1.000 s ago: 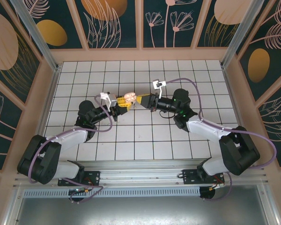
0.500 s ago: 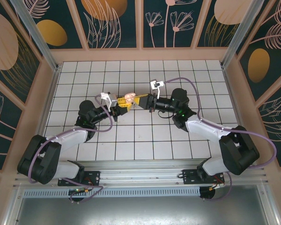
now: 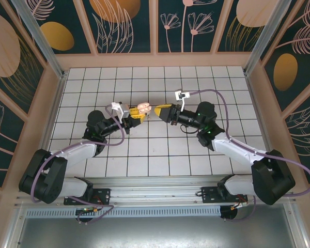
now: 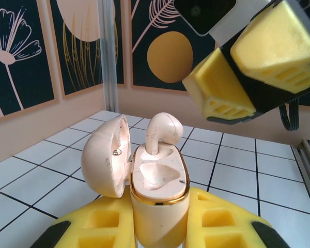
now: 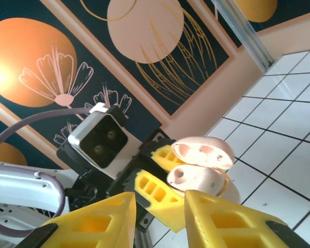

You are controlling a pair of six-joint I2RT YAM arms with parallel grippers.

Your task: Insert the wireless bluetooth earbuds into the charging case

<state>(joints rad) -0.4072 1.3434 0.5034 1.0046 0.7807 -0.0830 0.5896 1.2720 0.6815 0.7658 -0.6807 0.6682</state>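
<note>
The charging case (image 4: 160, 182) is a pale pink clamshell with a gold rim. It stands upright with its lid (image 4: 106, 155) swung open to the left, and my left gripper (image 4: 157, 227) is shut on its base. One earbud (image 4: 163, 132) stands with its stem in the far slot and its head sticking up. The near slot (image 4: 157, 175) is hollow. From above, the case (image 3: 143, 108) sits at the left gripper (image 3: 137, 112) tip. My right gripper (image 3: 159, 110) hovers just right of it, open and holding nothing. Its yellow fingers (image 4: 217, 90) hang beside the case, and the case (image 5: 204, 151) lies beyond the right gripper (image 5: 157, 222).
The white tiled floor (image 3: 155, 150) spreads all round under both arms. Peach walls with dark flower panels (image 3: 155, 26) close in the back and sides. The left wrist camera (image 5: 99, 137) faces the right gripper from close by.
The right gripper moved in to the case, then drew back to the right, and its arm swung right with it. The left gripper and case stayed put.
</note>
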